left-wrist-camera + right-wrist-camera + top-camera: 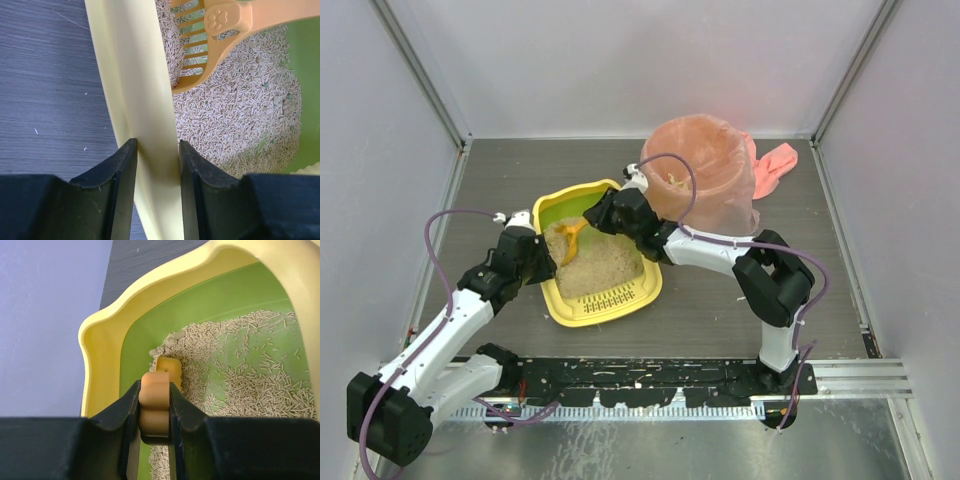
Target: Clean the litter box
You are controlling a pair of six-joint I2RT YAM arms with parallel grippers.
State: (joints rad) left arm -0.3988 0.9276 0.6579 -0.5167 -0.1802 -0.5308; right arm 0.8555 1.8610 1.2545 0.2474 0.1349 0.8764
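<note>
Left arm: white link shells between black joint housings, with a chunky black motor block at the base end. Right arm: same build, white links and bulky black joints. One thin purple cable runs in loose loops along each arm. Both bases are bolted to a black mounting plate, its paint scuffed white in patches. Left gripper and right gripper: matte black fingers with curved outer edges, tapering to blunt tips and rising from a flat black body.
</note>
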